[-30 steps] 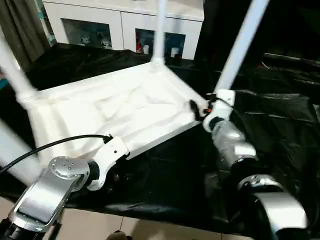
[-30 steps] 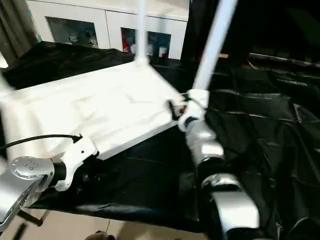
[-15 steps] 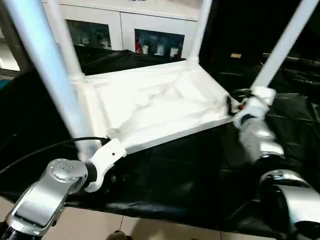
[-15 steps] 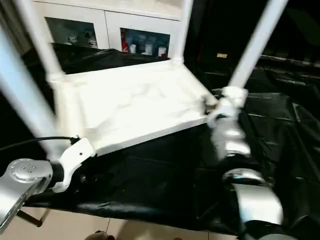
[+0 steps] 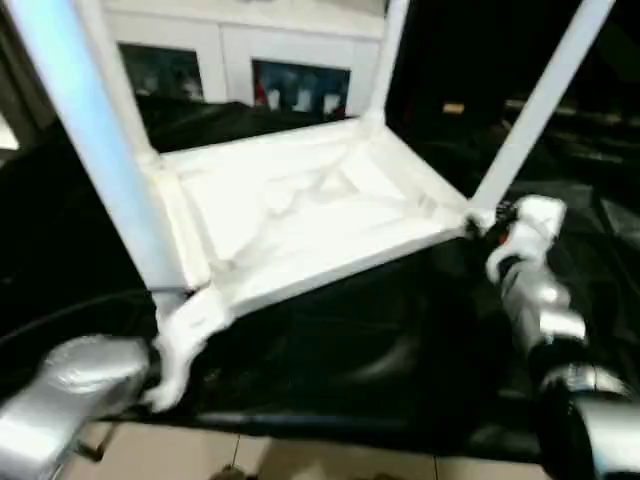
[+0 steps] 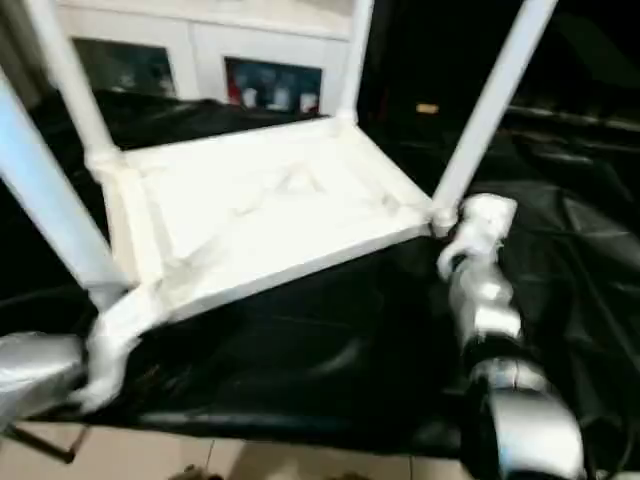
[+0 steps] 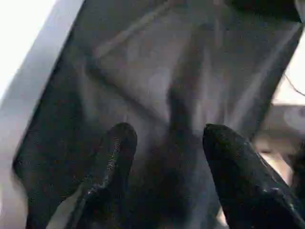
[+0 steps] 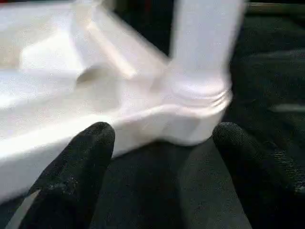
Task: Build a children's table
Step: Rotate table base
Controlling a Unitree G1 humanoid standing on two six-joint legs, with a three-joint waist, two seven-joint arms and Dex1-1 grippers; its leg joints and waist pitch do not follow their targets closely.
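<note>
Both end effectors stand open and hold nothing, right end effector (image 8: pixel 159 164) just beside the near-right corner of the tabletop (image 5: pixel 300 215) lying upside down on the black surface (image 5: pixel 330 360) with four legs (image 5: pixel 535 105) fitted, so you probably flip it upright next.

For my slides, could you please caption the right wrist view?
Open right pincer faces the upturned tabletop's corner socket, where a white leg stands.

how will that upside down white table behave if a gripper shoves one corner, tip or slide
The table lies tabletop-down with its legs pointing up, so the broad flat base probably resists tipping. On the black sheet it would likely slide or pivot. It looks like hollow plastic, probably light, and the long legs may wobble.
</note>
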